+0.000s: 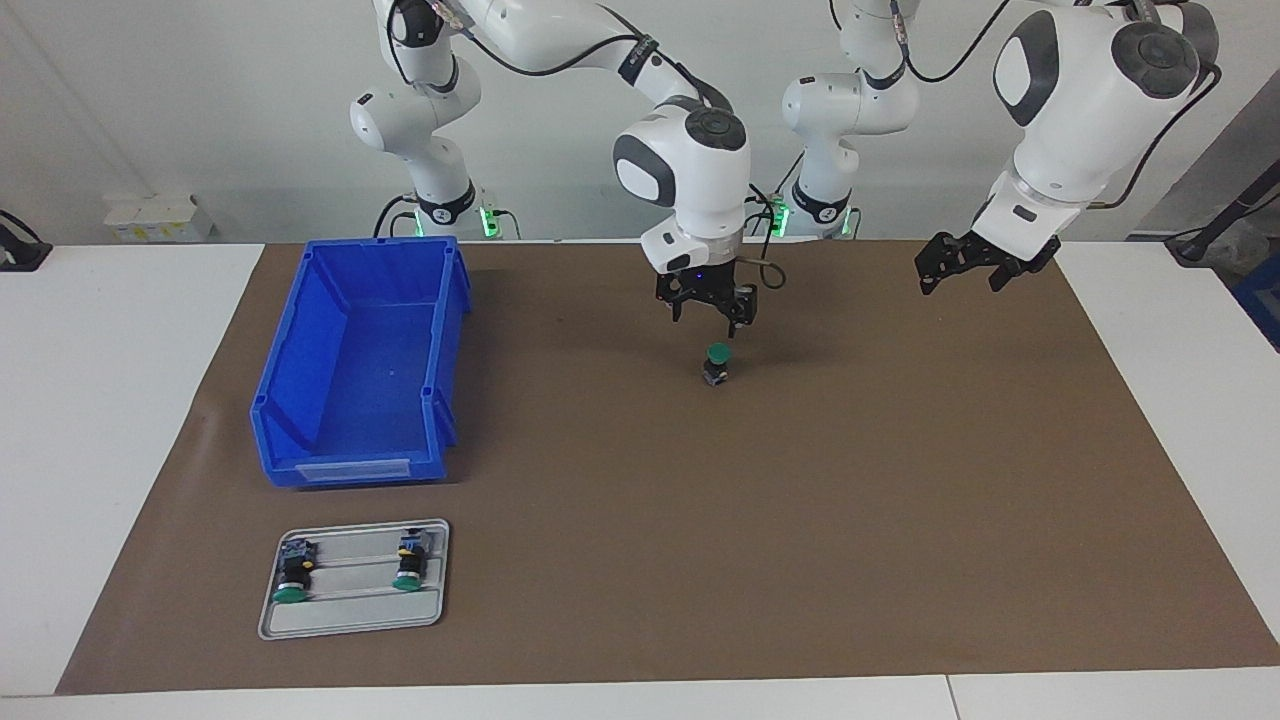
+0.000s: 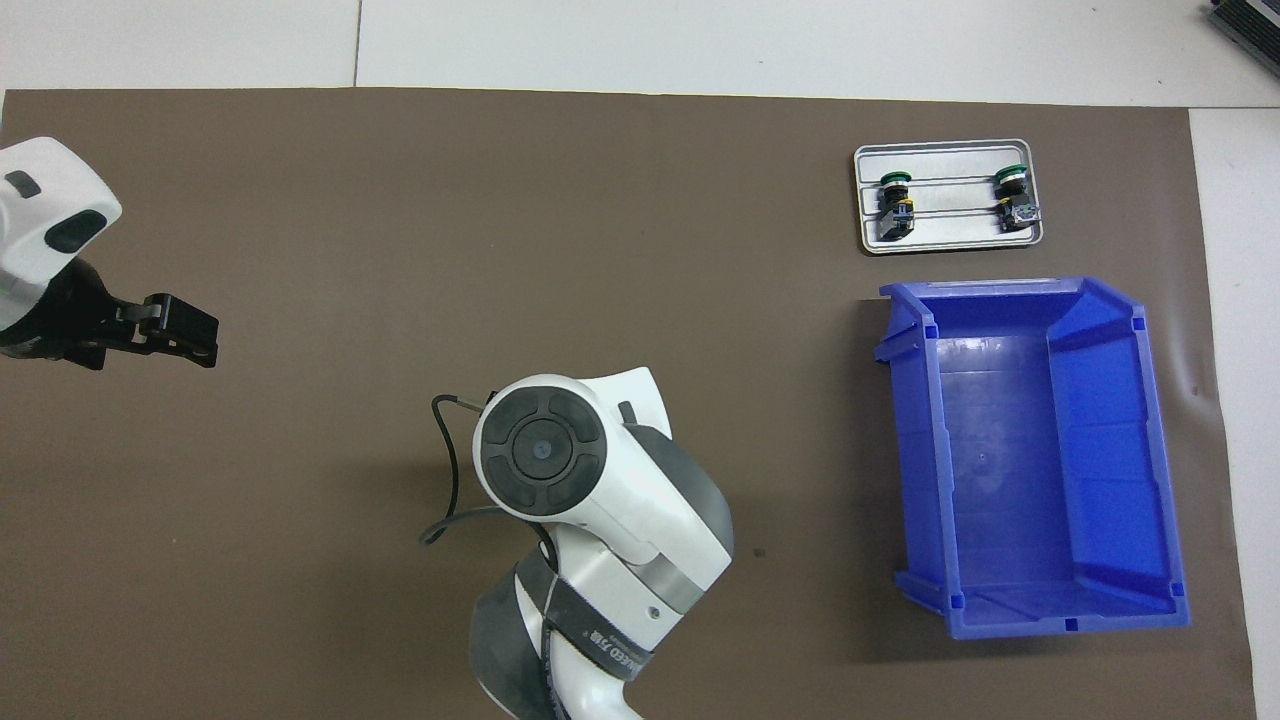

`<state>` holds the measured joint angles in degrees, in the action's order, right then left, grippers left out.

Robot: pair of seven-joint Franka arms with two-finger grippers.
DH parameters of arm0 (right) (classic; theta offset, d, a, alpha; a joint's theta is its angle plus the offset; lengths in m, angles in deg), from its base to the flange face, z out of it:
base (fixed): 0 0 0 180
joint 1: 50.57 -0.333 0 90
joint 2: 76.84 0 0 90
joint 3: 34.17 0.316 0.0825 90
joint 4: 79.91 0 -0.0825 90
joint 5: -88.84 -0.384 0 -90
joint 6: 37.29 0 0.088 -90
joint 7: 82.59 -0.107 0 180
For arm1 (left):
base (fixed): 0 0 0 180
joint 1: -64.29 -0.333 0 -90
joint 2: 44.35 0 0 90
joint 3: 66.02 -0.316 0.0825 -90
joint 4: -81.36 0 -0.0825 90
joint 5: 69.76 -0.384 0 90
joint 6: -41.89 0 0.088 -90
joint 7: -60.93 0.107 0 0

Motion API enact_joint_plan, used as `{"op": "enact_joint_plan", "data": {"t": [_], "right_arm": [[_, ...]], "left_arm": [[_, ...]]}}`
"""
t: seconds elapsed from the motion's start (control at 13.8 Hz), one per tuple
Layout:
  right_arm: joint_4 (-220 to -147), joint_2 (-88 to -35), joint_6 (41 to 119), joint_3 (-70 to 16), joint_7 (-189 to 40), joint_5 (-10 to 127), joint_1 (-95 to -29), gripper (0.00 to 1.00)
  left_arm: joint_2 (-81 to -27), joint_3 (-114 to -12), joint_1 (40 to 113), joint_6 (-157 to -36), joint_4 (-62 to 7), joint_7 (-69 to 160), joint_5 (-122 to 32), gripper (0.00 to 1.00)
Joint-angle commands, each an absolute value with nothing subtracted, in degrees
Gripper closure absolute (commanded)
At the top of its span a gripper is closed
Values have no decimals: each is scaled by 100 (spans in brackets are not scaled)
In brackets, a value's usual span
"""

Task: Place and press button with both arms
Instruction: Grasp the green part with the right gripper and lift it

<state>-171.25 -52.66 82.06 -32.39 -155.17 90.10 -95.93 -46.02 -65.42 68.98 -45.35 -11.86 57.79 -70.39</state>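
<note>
Brown matting (image 1: 800, 520) covers the table, and we place everything by the blue bin (image 1: 360, 360), the largest loose thing on it; the bin is open-topped and holds nothing we can see. Two white arms come next. The right arm reaches out from beside the bin toward the middle of the mat, and its right gripper (image 1: 708, 312) hangs just above the button (image 1: 715, 364) with its fingers spread wide, holding nothing; in the overhead view the arm's wrist hides both. The left arm waits well away from the bin, at its own end of the table; its left gripper (image 1: 965, 268) is raised over the mat, jaws wide, holding nothing. Farther from the robots than the bin, just past its labelled end, lies a grey tray (image 1: 352, 625) with two matching spare buttons (image 1: 292, 575) on their sides. Smallest is the task's button: upright on the mat, green cap up, well apart from the bin toward the left arm's end. We judge placing done, since it stands free of any grip; pressing is left, and nothing shows the cap touched yet.
</note>
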Motion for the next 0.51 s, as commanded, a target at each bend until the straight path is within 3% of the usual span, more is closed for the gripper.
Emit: {"op": "enact_joint_plan", "data": {"t": [0.0,0.44], "right_arm": [[-16507,-4600,8224,-3259,-15668,9227,-9680,8],[-16613,-4458,8444,-3259,-15808,9482,-9768,14]], "left_arm": [[-4523,-6497,6833,-4504,-1216,5759,-7125,0],[-4523,-6497,6833,-4504,-1216,5759,-7125,0]]}}
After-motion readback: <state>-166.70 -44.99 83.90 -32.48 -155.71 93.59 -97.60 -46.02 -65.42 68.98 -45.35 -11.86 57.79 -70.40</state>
